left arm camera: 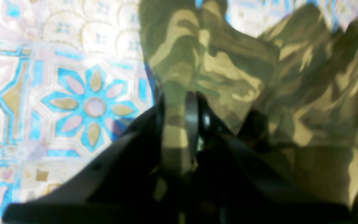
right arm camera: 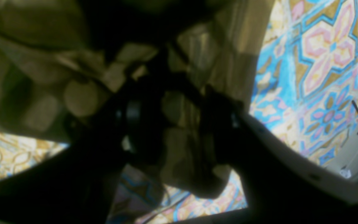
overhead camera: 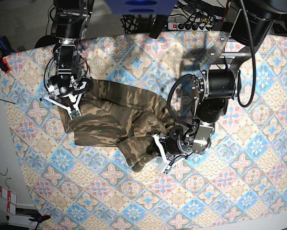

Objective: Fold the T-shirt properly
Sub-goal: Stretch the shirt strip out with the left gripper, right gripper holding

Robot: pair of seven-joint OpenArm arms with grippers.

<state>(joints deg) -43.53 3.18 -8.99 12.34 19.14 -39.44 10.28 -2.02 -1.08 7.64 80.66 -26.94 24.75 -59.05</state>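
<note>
The camouflage T-shirt (overhead camera: 114, 120) lies crumpled left of the table's middle, bunched into folds and ridges. At the shirt's lower right end, my left gripper (overhead camera: 158, 152) is shut on a narrow strip of its fabric; the left wrist view shows that strip pinched between the black fingers (left arm camera: 176, 124), with the rest of the T-shirt (left arm camera: 291, 87) spreading away to the right. My right gripper (overhead camera: 69, 106) sits at the shirt's upper left edge. In the right wrist view it (right arm camera: 179, 124) holds a thick bunch of T-shirt (right arm camera: 42, 77) cloth between its dark fingers.
A blue, pink and cream tile-patterned tablecloth (overhead camera: 133, 191) covers the table. A small black hex key (overhead camera: 4, 98) lies just off the cloth's left edge. A power strip and cables (overhead camera: 191, 21) lie at the front left corner. The left arm's bulky body (overhead camera: 215, 91) stands to the right of the shirt.
</note>
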